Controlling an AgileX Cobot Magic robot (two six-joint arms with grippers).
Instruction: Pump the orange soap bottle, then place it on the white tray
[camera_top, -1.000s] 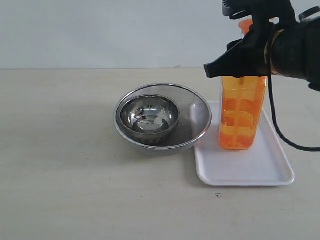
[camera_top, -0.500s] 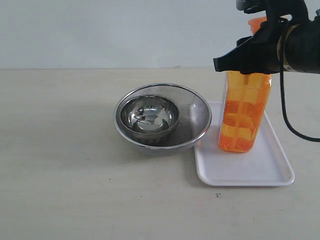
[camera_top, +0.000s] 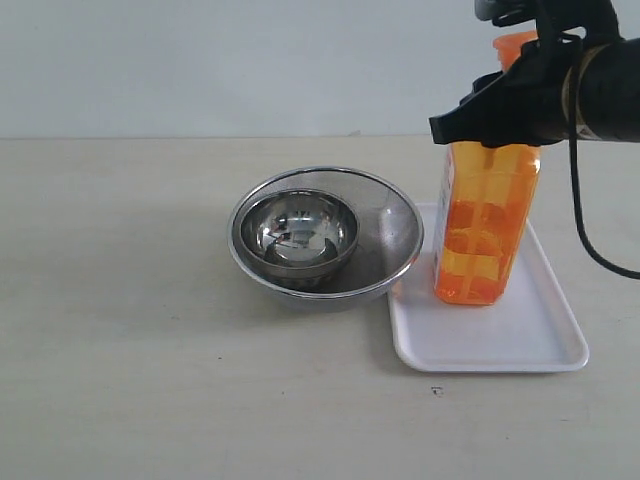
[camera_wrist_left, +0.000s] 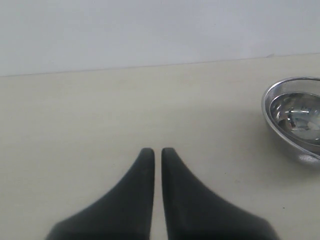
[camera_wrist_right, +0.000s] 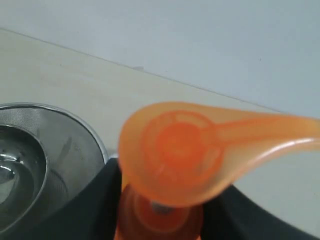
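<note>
table (camera_top: 120, 380): the biggest thing here. It is pale and flat, and everything else sits on it.
white tray (camera_top: 480, 350): it lies on the right side of the table, close beside the bowls. Most of its floor is bare. This is where the bottle has to end up.
big steel bowl (camera_top: 398, 240): it sits in the middle of the table, just left of the tray. I cannot tell if its rim touches the tray. It is not part of my job.
orange soap bottle (camera_top: 485, 230): it is over the left half of the tray, with its bottom down at the tray floor. It leans a little, with its top to the right. I cannot tell if it rests flat or hangs just above. So I think the placing is almost done, but not finished.
small steel bowl (camera_top: 300, 230): it sits inside the big one.
right gripper (camera_top: 487, 112): it is up high on the right. Its two fingers pinch the bottle's neck, one on each side, just under the pump.
left gripper (camera_wrist_left: 153, 155): its fingers are pressed together with nothing between them. It waits over bare table, left of the bowls, well away from the bottle.
pump head (camera_wrist_right: 175, 150): it sits on top of the bottle, above my right fingers. Nothing is pushing it. The pictures do not tell me if it got pumped. If it did, what is left is small: set the bottle flat, let go, and lift away.
</note>
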